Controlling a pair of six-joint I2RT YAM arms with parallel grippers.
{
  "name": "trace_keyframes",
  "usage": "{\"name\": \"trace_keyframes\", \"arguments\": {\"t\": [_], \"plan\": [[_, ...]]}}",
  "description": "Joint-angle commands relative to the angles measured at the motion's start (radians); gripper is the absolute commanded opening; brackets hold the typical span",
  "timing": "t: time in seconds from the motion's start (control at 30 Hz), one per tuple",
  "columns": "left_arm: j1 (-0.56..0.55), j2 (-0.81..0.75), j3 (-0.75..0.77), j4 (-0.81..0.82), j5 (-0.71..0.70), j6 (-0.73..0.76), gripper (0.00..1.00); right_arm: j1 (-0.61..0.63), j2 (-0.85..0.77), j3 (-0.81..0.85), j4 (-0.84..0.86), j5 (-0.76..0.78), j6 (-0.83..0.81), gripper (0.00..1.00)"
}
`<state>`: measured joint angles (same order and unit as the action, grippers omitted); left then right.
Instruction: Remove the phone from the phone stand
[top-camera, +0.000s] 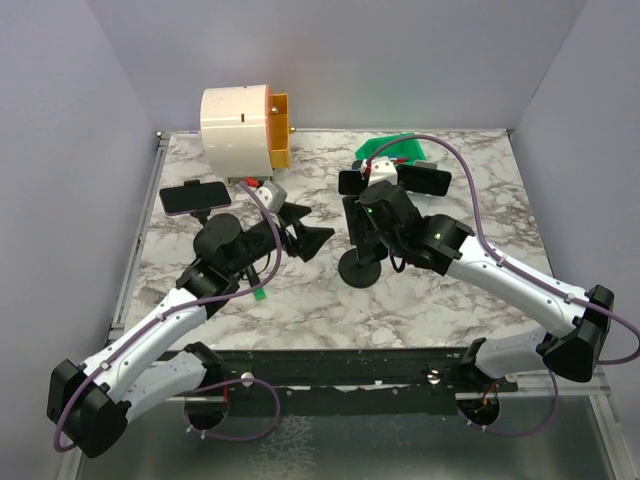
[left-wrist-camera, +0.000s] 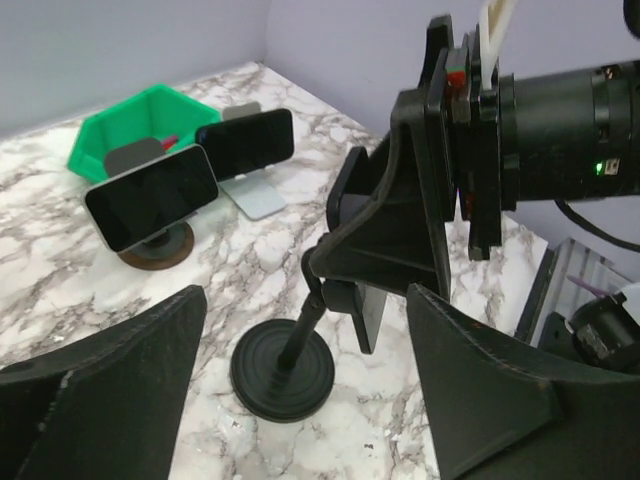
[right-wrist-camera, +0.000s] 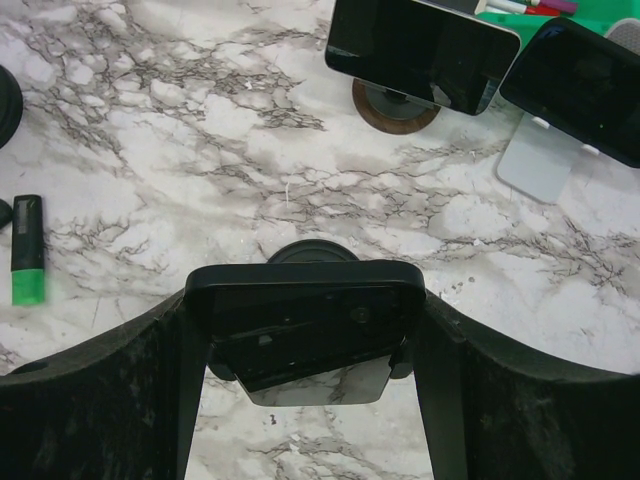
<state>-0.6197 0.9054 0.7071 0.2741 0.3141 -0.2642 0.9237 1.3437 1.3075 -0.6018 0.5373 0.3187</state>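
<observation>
The marbled worktop (top-camera: 450, 300) is walled in on three sides, with bare stone open toward its near edge and right side. There are four phones. The task's phone (right-wrist-camera: 300, 310), glossy and in a black case, sits between the fingers of the right hand (top-camera: 368, 222), which is closed on its two long sides above the phone stand (top-camera: 362, 272), a thin black stem on a ribbed round base. From these views I cannot be sure whether it is seated in the cradle. The left hand (top-camera: 308, 228) hangs just beside the stand, open and empty. One other phone (top-camera: 197, 197) stands at the left edge and two (left-wrist-camera: 152, 197) (left-wrist-camera: 247, 143) at the back beside a green hexagonal bin (left-wrist-camera: 110, 125). A single green marker (right-wrist-camera: 27, 265) lies flat.
</observation>
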Motion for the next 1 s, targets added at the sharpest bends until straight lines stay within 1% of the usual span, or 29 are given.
{"name": "trace_keyframes", "arguments": {"t": [0.0, 0.07, 0.27, 0.37, 0.4, 0.43, 0.6, 0.83, 0.97], "plan": [[-0.02, 0.049, -0.024, 0.041, 0.086, 0.035, 0.74, 0.006, -0.029, 0.0, 0.048, 0.05, 0.025, 0.5], [-0.026, 0.07, -0.024, 0.043, 0.102, 0.039, 0.73, 0.006, -0.029, 0.001, 0.048, 0.049, 0.029, 0.5], [-0.033, 0.126, -0.009, 0.041, 0.122, 0.008, 0.78, 0.005, -0.034, -0.006, 0.048, 0.042, 0.043, 0.5], [-0.036, 0.151, -0.007, 0.039, 0.136, 0.009, 0.95, 0.006, -0.04, -0.012, 0.053, 0.037, 0.045, 0.51], [-0.038, 0.157, -0.007, 0.04, 0.14, 0.01, 0.98, 0.005, -0.042, -0.015, 0.055, 0.036, 0.045, 0.51], [-0.041, 0.166, -0.006, 0.04, 0.145, 0.009, 0.99, 0.006, -0.045, -0.018, 0.056, 0.036, 0.047, 0.52], [-0.067, 0.21, -0.007, 0.061, 0.135, 0.0, 0.98, 0.005, -0.049, -0.024, 0.062, 0.03, 0.055, 0.52], [-0.078, 0.278, 0.027, 0.082, 0.038, -0.051, 0.89, 0.005, -0.057, -0.031, 0.075, 0.01, 0.075, 0.52], [-0.078, 0.294, 0.044, 0.089, 0.022, -0.049, 0.87, 0.005, -0.055, -0.031, 0.076, 0.006, 0.076, 0.52]]}}
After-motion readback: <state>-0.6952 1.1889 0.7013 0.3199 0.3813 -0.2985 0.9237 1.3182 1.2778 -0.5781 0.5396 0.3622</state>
